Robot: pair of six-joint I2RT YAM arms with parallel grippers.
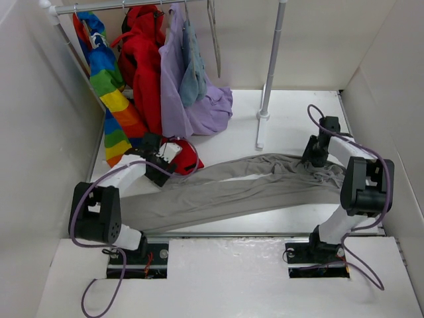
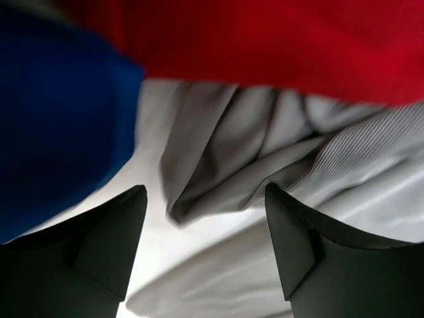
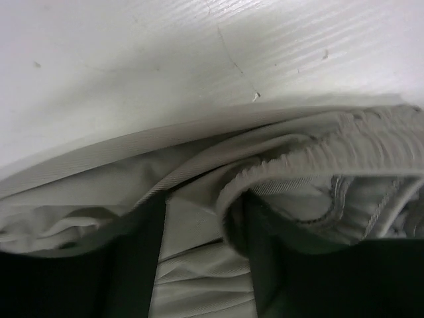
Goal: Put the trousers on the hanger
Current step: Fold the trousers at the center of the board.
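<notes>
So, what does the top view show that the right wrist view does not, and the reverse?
Top only: the full trousers, clothes hanging on the rail, and the left tool. Right wrist only: the gathered waistband close up, with fabric lying between the right tool fingers. Both: trousers on the white table.

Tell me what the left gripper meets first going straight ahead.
Probably the trousers: a bunched fold lies ahead of the left gripper, whose jaws stand open; the red garment is beyond. Depth is unclear.

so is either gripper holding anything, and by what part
Left gripper: nothing, jaws open. Right gripper straddles the trousers at the gathered waist; whether it grips cannot be told.
</notes>
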